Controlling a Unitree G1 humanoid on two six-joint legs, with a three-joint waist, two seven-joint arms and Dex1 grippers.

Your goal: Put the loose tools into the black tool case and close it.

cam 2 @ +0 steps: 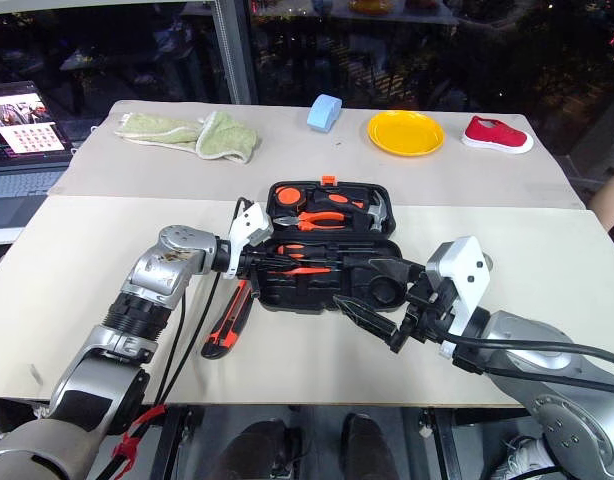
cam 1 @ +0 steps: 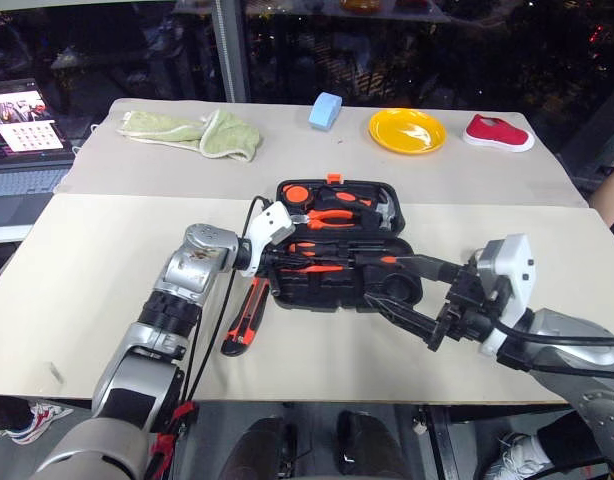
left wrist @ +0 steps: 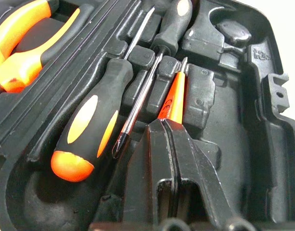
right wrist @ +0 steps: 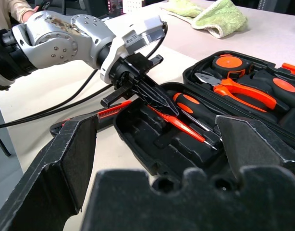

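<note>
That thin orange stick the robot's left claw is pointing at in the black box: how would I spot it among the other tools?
Find the open black tool case in the middle of the near table. In its front half, two screwdrivers lie side by side. Next to them, under the tips of the shut left gripper, is the tester screwdriver: slimmer than both, and orange all along, with no black handle.

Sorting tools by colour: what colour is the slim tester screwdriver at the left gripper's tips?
Orange, the tester screwdriver at the left gripper's tips; clearest in the left wrist view.
</note>
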